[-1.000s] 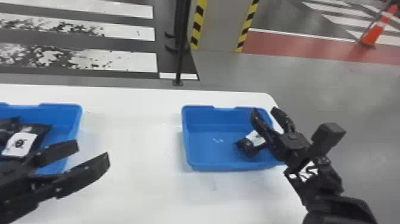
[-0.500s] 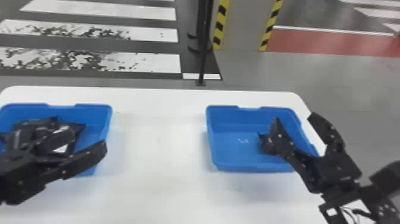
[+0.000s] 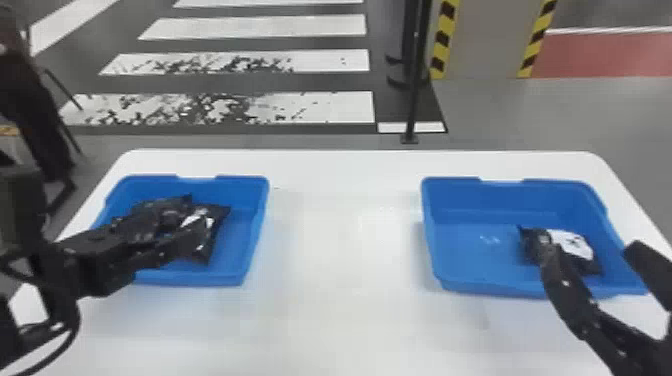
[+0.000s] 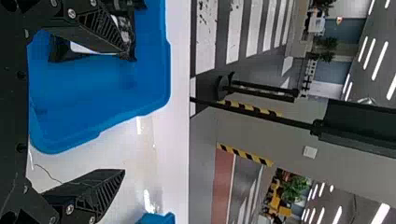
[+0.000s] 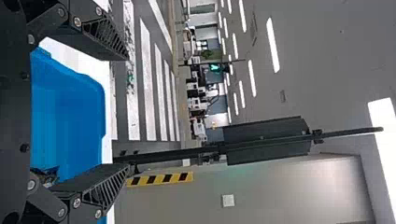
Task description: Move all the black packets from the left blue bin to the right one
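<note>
Picking well: centre L hand point(image 4: 125, 112), fingers apart, over one black pkt point(image 3: 219, 214) in L bin point(image 3: 256, 220), close gently; R hand point(image 5: 127, 112) spread too.

Head camera faces forward-down across table point(image 3: 345, 310); closer wrist cameras face beyond its far edge; all share crosswalk point(image 3: 340, 107).

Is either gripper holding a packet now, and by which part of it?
Nothing is held: the left gripper and right gripper are both open, with nothing pinched between their fingers.

Indoor hall: painted crosswalk point(image 3: 250, 27), ceiling lights point(image 5: 273, 44)
</note>
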Tool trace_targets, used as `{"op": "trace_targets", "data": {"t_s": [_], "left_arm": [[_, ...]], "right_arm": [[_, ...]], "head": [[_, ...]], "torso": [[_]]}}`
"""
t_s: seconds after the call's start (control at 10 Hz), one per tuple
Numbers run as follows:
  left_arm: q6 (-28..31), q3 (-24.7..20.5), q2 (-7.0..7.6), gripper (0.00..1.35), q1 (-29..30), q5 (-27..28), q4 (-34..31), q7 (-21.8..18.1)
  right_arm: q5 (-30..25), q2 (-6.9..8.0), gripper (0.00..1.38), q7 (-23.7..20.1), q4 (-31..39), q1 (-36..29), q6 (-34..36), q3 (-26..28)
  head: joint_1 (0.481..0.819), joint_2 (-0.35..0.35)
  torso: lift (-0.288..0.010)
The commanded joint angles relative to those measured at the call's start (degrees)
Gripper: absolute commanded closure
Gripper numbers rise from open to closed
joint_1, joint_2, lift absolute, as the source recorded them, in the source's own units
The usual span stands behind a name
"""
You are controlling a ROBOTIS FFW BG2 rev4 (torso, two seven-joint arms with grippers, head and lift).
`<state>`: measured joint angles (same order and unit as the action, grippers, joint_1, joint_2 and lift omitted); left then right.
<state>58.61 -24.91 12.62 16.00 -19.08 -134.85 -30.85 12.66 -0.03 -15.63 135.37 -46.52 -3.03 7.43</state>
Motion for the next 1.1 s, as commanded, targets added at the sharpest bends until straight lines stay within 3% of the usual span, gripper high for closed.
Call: {"op": "trace_targets", "data": {"t_s": [0.0, 0.3, 0.5, 0.7, 1.0], "left_arm": [[1.15, -0.45, 0.39, 0.16, -2.79, 3.09, 3.86, 0.26], [5.51, 0.81, 1.36, 0.16, -9.39, 9.72, 12.72, 0.7], [7.06, 4.58, 2.15, 0.16, -14.6, 13.71, 19.75, 1.05], [7.2, 7.32, 2.32, 0.16, -19.52, 15.43, 27.35, 1.23], [7.34, 11.09, 2.94, 0.17, -22.33, 13.49, 31.85, 1.23]], "right_arm": [[0.7, 0.08, 0.23, -0.01, 0.69, -1.57, 0.78, 0.0], [1.39, 0.08, 0.23, -0.1, 0.97, -2.42, 1.62, -0.46], [1.85, 0.03, 0.23, -0.27, 0.97, -2.42, 2.33, -1.15], [2.08, -0.06, 0.23, -0.36, 0.83, -2.28, 2.75, -1.49], [2.65, -0.14, 0.23, -0.45, 0.41, -2.14, 3.03, -1.49]], "head": [[0.695, 0.096], [0.695, 0.167], [0.695, 0.201], [0.695, 0.206], [0.695, 0.191]], "torso": [[-0.185], [-0.185], [-0.185], [-0.185], [-0.185]]}}
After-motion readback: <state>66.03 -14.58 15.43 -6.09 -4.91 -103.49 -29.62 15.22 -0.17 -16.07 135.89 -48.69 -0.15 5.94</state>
